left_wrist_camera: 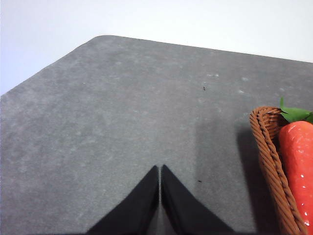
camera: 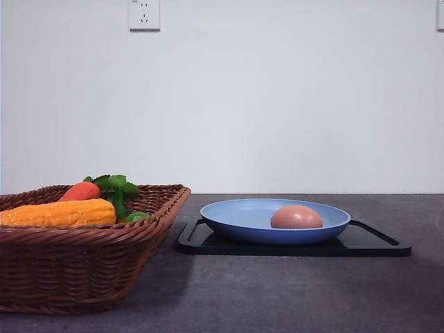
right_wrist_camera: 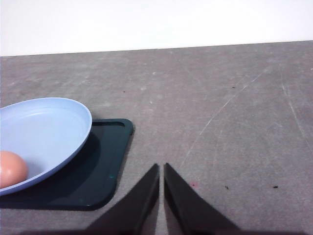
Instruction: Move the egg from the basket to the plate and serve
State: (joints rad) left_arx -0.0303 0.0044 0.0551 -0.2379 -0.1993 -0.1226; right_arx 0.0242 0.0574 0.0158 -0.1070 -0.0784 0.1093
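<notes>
1. One egg is on my front view. It lies in the light blue plate, right of the plate's centre. The plate sits on a flat black tray on the grey table. The wicker basket stands to the left, near the tray but apart from it. It holds a corn cob, a carrot with green leaves, and a small green item I cannot identify from this angle.

2. On my left wrist view, the left gripper has its two black fingers pressed together at the tips, holding nothing. It is over bare table. One basket corner with the carrot is off to one side, clear of the fingers.

3. On my right wrist view, the right gripper is likewise narrowed to a thin slit, empty, above bare table. The tray corner lies near the fingertips. The plate rests on it, with the egg inside against the rim.
</notes>
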